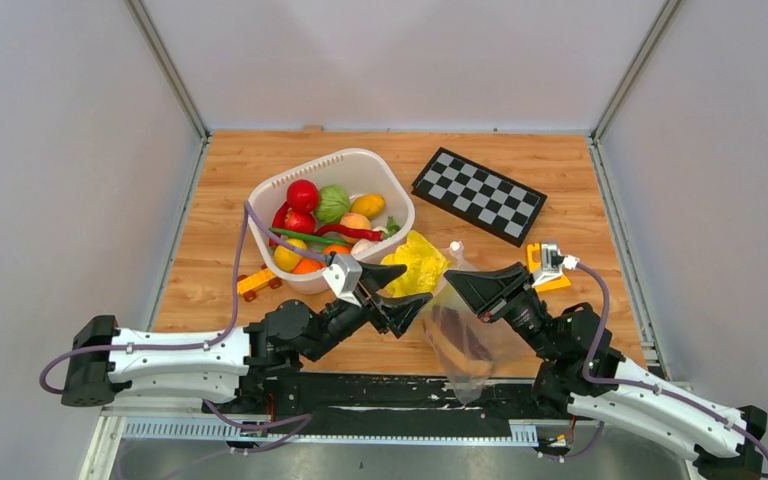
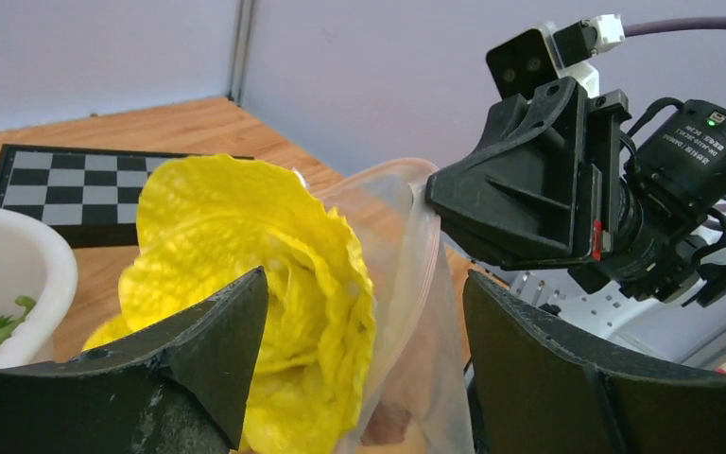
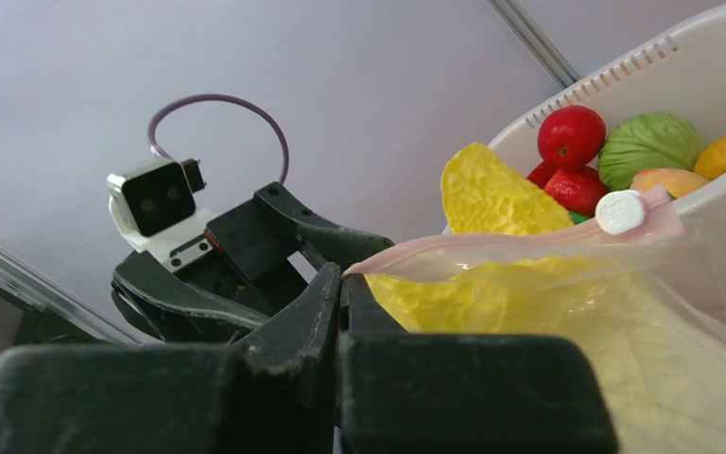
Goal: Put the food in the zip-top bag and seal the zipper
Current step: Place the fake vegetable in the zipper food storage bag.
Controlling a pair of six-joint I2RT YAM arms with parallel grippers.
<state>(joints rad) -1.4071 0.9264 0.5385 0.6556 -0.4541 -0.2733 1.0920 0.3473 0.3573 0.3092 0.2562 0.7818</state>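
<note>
Your left pincer (image 2: 364, 284) is closest to the lens. Its jaws are wide apart and grip nothing. A yellow leafy food piece (image 2: 246, 246) sits just past the tips, leaning into the mouth of the zip-top bag (image 2: 406, 246). Part of it seems to be inside and part sticks up above the rim, so count it as half placed.

Your right pincer (image 3: 340, 284) is clamped on the bag's mouth edge, right on the pink zipper (image 3: 492, 251). That grip lifts the rim off the desk (image 1: 580, 180) and holds the opening toward the left arm so food can go in. The white slider (image 3: 621, 210) sits further along the strip, so the zipper is not sealed.

The bag hangs between the two arms. There is a dark reddish shape lower inside it, but you can't tell what it is.

Most of the food is in the white basket (image 1: 360, 155) just beyond the left pincer, including red fruit (image 1: 302, 194), a green cabbage (image 1: 332, 203), chillies and orange pieces. That keeps it in short reach for repeat picks.

The checkerboard (image 1: 478, 195) lies behind the bag and the toy car (image 1: 258, 284) beside the basket; neither is in the way.

Judgement: the task is early, with many pieces left. The tall leaf may block the zipper if it isn't pushed down.
</note>
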